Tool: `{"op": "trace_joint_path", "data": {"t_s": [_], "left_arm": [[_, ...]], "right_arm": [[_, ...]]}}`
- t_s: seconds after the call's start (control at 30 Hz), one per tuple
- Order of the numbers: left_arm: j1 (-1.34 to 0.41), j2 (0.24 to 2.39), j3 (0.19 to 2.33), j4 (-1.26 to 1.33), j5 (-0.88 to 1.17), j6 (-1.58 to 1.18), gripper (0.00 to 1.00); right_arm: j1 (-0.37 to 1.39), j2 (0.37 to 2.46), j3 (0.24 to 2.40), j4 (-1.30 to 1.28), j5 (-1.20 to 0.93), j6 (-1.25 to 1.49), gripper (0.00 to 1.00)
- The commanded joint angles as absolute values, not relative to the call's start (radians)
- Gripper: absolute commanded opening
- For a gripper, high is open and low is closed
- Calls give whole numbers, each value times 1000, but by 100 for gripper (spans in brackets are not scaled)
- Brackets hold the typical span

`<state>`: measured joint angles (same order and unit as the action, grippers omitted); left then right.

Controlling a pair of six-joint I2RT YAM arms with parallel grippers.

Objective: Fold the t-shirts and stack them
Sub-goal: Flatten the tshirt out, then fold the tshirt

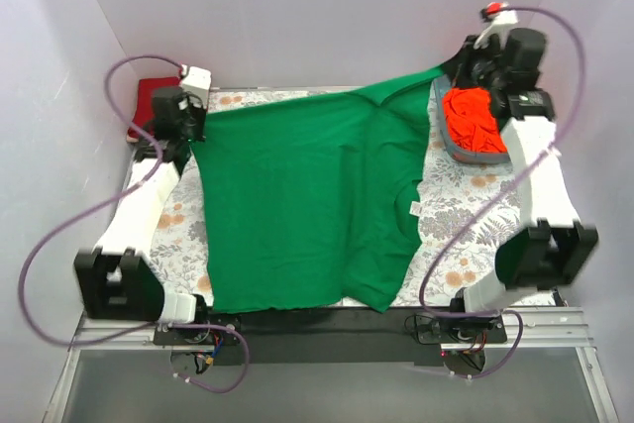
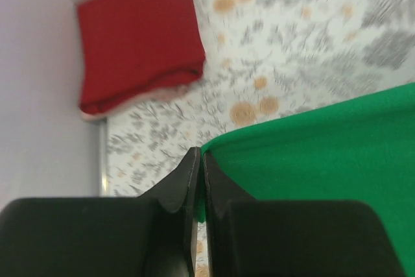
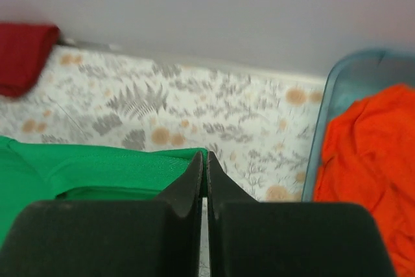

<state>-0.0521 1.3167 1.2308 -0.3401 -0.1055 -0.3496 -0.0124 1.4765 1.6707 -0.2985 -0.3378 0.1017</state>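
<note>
While its near hem lies slack on the tabletop (image 1: 466, 235) by the arm bases, the green shirt (image 1: 297, 205) is stretched taut along its far edge. Likely purpose: spreading it flat before a fold.

Left jaws closed, pinching the far left corner of the green cloth. Right jaws closed, pinching the far right corner; sleeve or shoulder, cannot tell.

Left arm (image 1: 149, 195) reaches forward along the left margin. Right arm (image 1: 540, 175) reaches forward beside the tub (image 1: 466, 154).

Beyond: red shirt (image 1: 154, 106) folded in the far left corner, probably the stack's base. Orange shirt (image 1: 474, 118) crumpled in the tub, not yet folded.
</note>
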Motion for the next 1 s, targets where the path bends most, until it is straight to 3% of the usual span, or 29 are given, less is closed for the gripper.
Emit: {"op": "trace_joint_path", "data": {"t_s": [0.0,0.23,0.47,0.63,0.97], "left_arm": [[-43,1452,1210,-156,-236,-350,0],[-43,1874,1316,-5,-330,-321,0],[-43,2011,1335,98,-367,-270,0],[-43,2048,1362,114,-388,-255,0],[-43,1918,1327,22,-390,-288,0]], "right_arm": [[-8,1644,1669,-175,-333,97,1],[26,2032,1864,-127,-351,113,1],[28,2227,1968,-129,-367,127,1],[28,2206,1924,-129,-380,143,1],[38,1959,1677,-130,-331,207,1]]}}
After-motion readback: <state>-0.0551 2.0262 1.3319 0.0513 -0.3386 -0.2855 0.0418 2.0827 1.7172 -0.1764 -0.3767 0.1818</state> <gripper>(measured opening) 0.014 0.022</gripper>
